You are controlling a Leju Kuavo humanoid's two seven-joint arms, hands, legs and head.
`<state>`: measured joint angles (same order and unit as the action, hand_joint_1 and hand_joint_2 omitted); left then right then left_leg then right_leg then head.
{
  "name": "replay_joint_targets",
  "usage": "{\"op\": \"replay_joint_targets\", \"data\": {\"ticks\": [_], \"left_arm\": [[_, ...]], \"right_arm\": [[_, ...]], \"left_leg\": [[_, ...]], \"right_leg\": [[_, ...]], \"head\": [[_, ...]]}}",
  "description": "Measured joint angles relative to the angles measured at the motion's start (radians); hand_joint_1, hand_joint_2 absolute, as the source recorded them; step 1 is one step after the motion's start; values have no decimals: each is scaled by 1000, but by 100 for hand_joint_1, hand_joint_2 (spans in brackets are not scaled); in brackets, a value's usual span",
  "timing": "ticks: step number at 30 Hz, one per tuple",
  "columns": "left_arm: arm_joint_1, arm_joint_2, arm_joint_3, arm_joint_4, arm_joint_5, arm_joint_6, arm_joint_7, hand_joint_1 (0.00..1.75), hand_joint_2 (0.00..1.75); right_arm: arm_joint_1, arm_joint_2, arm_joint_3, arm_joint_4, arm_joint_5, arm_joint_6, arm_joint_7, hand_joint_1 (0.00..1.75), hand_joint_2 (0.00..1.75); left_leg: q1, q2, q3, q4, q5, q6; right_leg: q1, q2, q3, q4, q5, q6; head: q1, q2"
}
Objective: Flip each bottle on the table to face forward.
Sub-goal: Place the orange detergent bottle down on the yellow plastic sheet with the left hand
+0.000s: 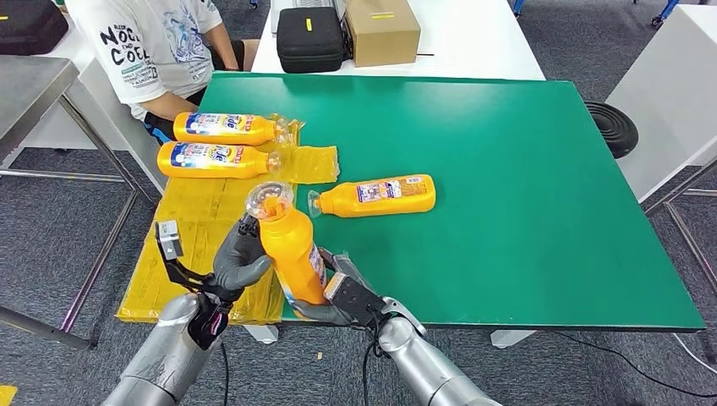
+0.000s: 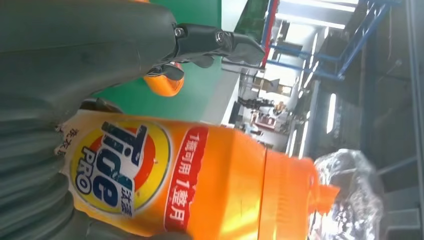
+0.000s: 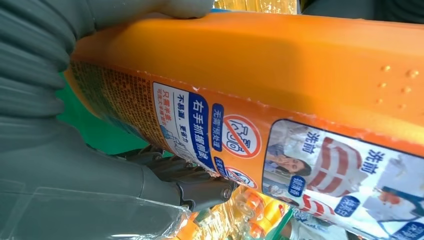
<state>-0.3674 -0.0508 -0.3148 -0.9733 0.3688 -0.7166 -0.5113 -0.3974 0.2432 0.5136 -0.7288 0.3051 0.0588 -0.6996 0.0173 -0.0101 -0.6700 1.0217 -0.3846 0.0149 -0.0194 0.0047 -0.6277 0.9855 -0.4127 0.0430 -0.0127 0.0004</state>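
An orange detergent bottle with a clear cap stands tilted above the table's near left corner, held by my right hand. My left hand is open at its side; its Tide front label faces that wrist camera. My right hand holds the base, next to the back label. Two bottles lie label-up on the yellow plastic sheet. Another bottle lies on the green mat with its back label up.
A person in a white T-shirt sits at the far left corner. A black case and a cardboard box rest on the white table beyond. A metal table stands to the left.
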Motion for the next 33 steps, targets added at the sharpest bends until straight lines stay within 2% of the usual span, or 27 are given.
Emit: {"op": "replay_joint_targets", "data": {"ticks": [7,16,33], "left_arm": [[10,18,-4,-3,-25,16,-4,0,175],[13,33,42,13,-43,50,1,0,175],[19,35,60,11,-72,28,-22,0,175]], "right_arm": [[9,-17,1,-49,-18,-9,1,175,175],[27,-31,1,-139,4,3,1,175,175],[30,-31,1,-147,25,22,1,175,175]], "left_leg": [[0,0,0,0,0,0],[0,0,0,0,0,0],[0,0,0,0,0,0]], "right_leg": [[0,0,0,0,0,0],[0,0,0,0,0,0],[0,0,0,0,0,0]], "head": [[0,0],[0,0],[0,0]]}}
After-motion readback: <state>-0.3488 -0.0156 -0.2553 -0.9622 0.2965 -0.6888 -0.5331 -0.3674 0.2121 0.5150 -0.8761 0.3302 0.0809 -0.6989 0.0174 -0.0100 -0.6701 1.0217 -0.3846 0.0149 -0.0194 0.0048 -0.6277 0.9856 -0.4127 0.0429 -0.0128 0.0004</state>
